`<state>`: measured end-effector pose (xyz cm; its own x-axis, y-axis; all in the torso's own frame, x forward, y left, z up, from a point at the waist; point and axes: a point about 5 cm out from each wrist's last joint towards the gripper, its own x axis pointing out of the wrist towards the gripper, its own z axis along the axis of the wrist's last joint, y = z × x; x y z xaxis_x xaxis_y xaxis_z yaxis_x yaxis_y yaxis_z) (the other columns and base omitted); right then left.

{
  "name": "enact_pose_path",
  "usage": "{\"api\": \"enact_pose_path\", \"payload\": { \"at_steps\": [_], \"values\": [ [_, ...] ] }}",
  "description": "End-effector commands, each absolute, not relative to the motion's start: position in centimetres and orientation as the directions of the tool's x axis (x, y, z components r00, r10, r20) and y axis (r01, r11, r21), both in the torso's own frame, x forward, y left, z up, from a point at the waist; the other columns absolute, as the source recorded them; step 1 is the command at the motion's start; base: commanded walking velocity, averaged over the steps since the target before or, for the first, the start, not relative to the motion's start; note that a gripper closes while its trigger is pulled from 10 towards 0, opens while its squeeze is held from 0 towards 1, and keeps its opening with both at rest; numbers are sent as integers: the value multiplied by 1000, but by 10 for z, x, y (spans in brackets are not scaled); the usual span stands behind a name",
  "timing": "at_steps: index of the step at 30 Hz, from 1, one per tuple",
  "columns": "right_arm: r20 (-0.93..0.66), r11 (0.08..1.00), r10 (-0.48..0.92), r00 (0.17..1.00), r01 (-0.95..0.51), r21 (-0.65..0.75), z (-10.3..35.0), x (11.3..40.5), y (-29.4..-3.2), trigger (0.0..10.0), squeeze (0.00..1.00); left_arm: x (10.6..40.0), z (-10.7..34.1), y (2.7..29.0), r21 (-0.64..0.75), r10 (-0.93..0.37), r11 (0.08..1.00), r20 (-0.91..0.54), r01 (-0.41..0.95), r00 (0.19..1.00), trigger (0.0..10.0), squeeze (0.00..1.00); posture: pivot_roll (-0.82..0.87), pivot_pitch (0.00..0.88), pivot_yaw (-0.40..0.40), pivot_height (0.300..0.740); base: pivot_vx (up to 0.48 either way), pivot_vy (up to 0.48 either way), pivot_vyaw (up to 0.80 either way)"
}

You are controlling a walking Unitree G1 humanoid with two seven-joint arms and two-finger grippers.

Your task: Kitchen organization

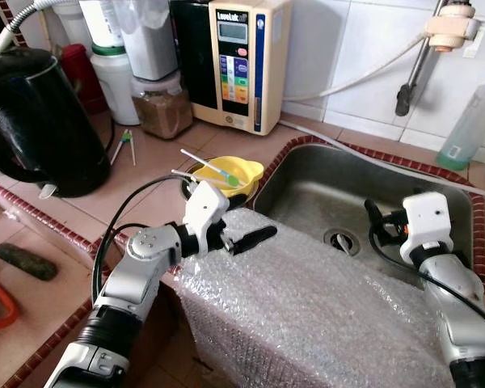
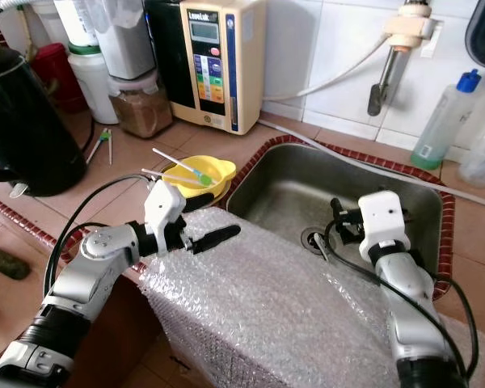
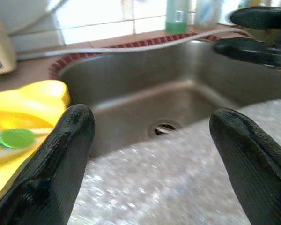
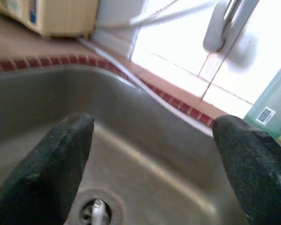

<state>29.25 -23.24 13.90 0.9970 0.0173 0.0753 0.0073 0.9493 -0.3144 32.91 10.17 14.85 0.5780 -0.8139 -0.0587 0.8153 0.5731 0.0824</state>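
A sheet of bubble wrap (image 1: 307, 299) lies draped over the front rim of the steel sink (image 1: 307, 186) and hangs down the counter front. My left gripper (image 3: 150, 136) is open just above the sheet's left end, beside a yellow bowl (image 1: 236, 171) that holds a green-tipped stick (image 1: 226, 171). Nothing sits between its fingers (image 1: 257, 235). My right gripper (image 1: 374, 222) hovers open and empty over the sink basin, near the drain (image 1: 340, 240).
A black kettle (image 1: 32, 121) stands at the counter's left. Behind the bowl are a cream water machine (image 1: 238, 61) and a jar of brown powder (image 1: 163, 105). A tap (image 1: 420, 56) and a green bottle (image 1: 469, 121) are behind the sink.
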Motion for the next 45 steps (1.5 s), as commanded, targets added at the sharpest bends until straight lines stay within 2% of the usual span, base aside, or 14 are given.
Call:
{"api": "enact_pose_path", "payload": {
  "at_steps": [1, 2, 3, 9, 10, 12, 16, 17, 20, 23, 28, 31, 37, 45],
  "values": [
    [87, 951, -1, 996, 28, -308, 143, 284, -230, 10000, 675, 334, 156, 102, 93, -800, 594, -29, 799, 599, 10000, 216, 39, 0, 53, 740, 0, 0, -775],
    [87, 951, -2, 996, 28, -308, 143, 284, -230, 10000, 675, 334, 156, 102, 93, -800, 594, -29, 799, 599, 10000, 216, 39, 0, 53, 740, 0, 0, -775],
    [84, 952, -6, 996, 31, -305, 144, 282, -229, 10000, 678, 335, 156, 103, 91, -798, 598, -26, 796, 602, 10000, 0, 30, 0, 54, 740, 0, 0, -775],
    [57, 953, -24, 998, 40, -301, 143, 270, -231, 10000, 678, 346, 163, 107, 53, -733, 681, 25, 731, 680, 10000, 0, 6, 0, 59, 740, 0, 0, -517],
    [51, 953, -25, 998, 39, -302, 144, 268, -230, 10000, 651, 349, 165, 110, 57, -703, 711, 42, 700, 710, 10000, 0, 3, 0, 58, 740, 0, 0, 0],
    [47, 950, -16, 999, 30, -309, 145, 266, -230, 10000, 529, 354, 170, 116, 57, -631, 775, 83, 629, 771, 10000, 0, 4, 0, 57, 740, 0, 0, 0],
    [55, 953, 7, 998, 11, -304, 149, 262, -224, 10000, 459, 365, 183, 132, 12, -476, 877, 161, 481, 865, 10000, 0, 8, 0, 55, 740, 0, 0, 0],
    [66, 949, 41, 997, -18, -315, 152, 261, -216, 10000, 424, 372, 188, 147, -3, -346, 936, 189, 353, 919, 10000, 0, 9, 0, 57, 740, 0, 0, 0],
    [91, 952, 91, 992, -61, -299, 159, 256, -200, 10000, 365, 376, 188, 162, -14, -228, 972, 184, 235, 956, 10000, 0, 10, 0, 57, 740, 0, 0, 0],
    [98, 953, 115, 988, -82, -292, 161, 254, -192, 10000, 325, 377, 185, 168, -3, -192, 981, 165, 195, 967, 10000, 0, 11, 0, 57, 740, 0, 0, 0],
    [113, 963, 191, 975, -165, -212, 167, 239, -156, 10000, 318, 377, 174, 184, -43, -64, 997, 110, 69, 992, 10000, 0, 13, 0, 57, 740, 0, 0, 0],
    [93, 961, 247, 965, -232, -148, 166, 230, -136, 10000, 302, 376, 163, 190, -125, -13, 992, 45, 19, 999, 10000, 0, 14, 0, 59, 740, 0, 0, 0],
    [66, 937, 341, 938, -334, -99, 164, 221, -122, 10000, 267, 374, 155, 190, -228, -20, 973, 12, 22, 1000, 10000, 0, 15, 0, 60, 740, 0, 0, 0],
    [30, 932, 355, 934, -351, -90, 161, 218, -123, 10000, 267, 371, 143, 186, -337, -25, 941, -59, 4, 998, 10000, 0, 23, 0, 56, 740, 0, 0, 0]
  ]
}}
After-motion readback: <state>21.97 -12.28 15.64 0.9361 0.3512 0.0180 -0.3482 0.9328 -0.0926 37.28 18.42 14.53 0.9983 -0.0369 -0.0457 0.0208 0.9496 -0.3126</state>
